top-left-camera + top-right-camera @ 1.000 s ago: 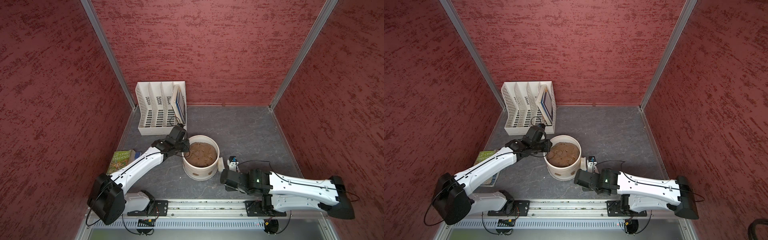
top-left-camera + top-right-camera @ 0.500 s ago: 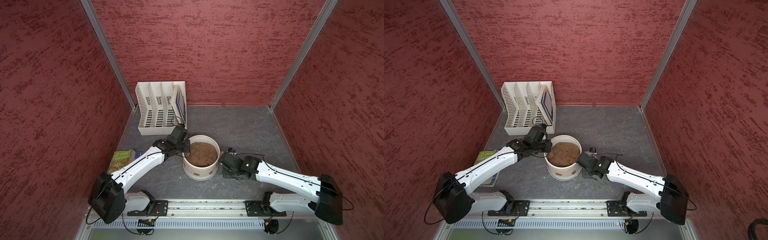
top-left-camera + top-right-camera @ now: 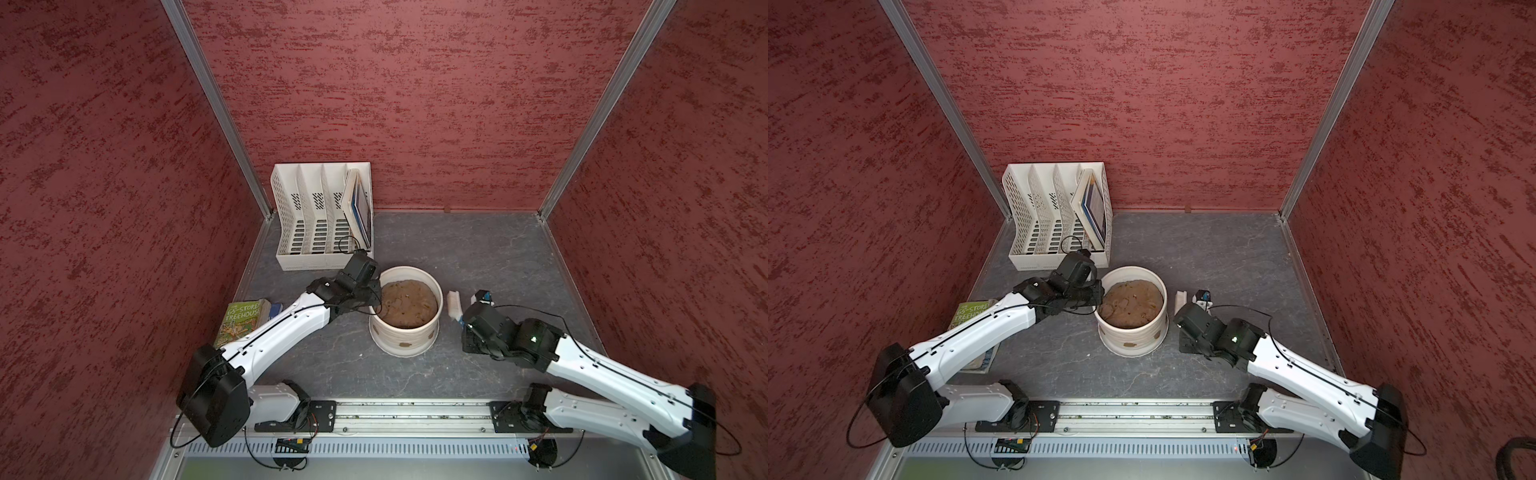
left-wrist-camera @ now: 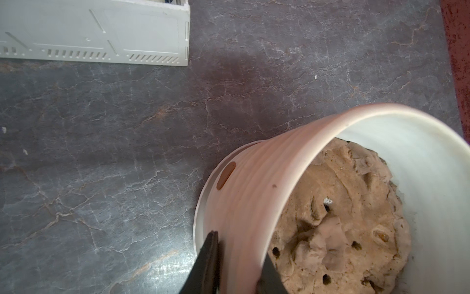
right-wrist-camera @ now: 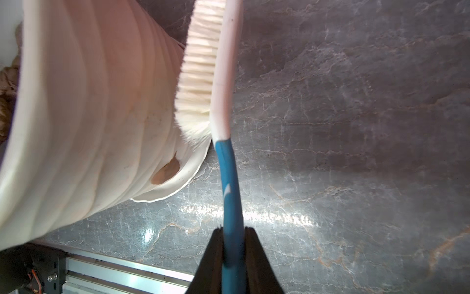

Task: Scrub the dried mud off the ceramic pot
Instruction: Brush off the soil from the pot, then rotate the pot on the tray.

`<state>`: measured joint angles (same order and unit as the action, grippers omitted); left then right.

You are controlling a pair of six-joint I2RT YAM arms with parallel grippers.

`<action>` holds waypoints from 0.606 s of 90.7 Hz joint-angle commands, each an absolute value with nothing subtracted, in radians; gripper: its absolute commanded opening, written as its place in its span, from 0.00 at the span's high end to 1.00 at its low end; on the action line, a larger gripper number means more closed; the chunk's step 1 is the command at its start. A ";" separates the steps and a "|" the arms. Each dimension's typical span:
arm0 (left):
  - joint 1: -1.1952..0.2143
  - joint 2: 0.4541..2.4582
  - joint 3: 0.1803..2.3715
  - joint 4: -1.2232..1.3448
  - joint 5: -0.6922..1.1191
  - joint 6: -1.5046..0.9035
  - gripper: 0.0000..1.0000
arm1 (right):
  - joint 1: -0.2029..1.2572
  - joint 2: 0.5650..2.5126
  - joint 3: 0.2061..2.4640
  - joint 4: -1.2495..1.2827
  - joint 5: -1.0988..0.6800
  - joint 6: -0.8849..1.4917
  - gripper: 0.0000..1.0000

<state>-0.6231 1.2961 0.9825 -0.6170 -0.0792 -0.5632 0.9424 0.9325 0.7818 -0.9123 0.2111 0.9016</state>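
The cream ribbed ceramic pot [image 3: 415,338] [image 3: 1144,338] stands mid-table, with a lumpy brown mound inside. Dried mud shows as small brown oval patches low on its wall [image 3: 405,344] [image 4: 225,172] [image 5: 166,171]. My left gripper [image 3: 374,300] [image 4: 239,244] is shut on the pot's left rim, with one finger outside and one inside. On the pot's right side, my right gripper [image 3: 464,326] [image 5: 233,229] is shut on the blue handle [image 5: 230,183] of a white brush [image 3: 454,304] [image 3: 1180,300]. The bristles [image 5: 201,76] face the pot's right wall, touching it or nearly so, just above one mud patch.
A white slotted file rack [image 3: 322,224] holding a book stands at the back left, close behind the left wrist. A green paperback [image 3: 243,320] lies under the left arm. The metal rail [image 3: 395,409] runs along the front edge. Red walls enclose three sides.
The right arm has swung and shifted backward with the brush, whose head now lies along the pot's right side, farther back. The left gripper has stayed on the rim.
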 commanded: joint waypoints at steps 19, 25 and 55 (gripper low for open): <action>-0.600 1.350 1.070 -0.534 -0.039 -0.468 0.35 | 0.940 0.861 0.762 -0.898 0.235 0.917 1.00; -0.596 1.390 1.106 -0.521 -0.045 -0.430 0.32 | 0.940 0.851 0.762 -0.900 0.235 0.922 1.00; -0.583 1.511 1.212 -0.547 -0.009 -0.409 0.50 | 0.940 0.820 0.756 -0.909 0.233 0.943 1.00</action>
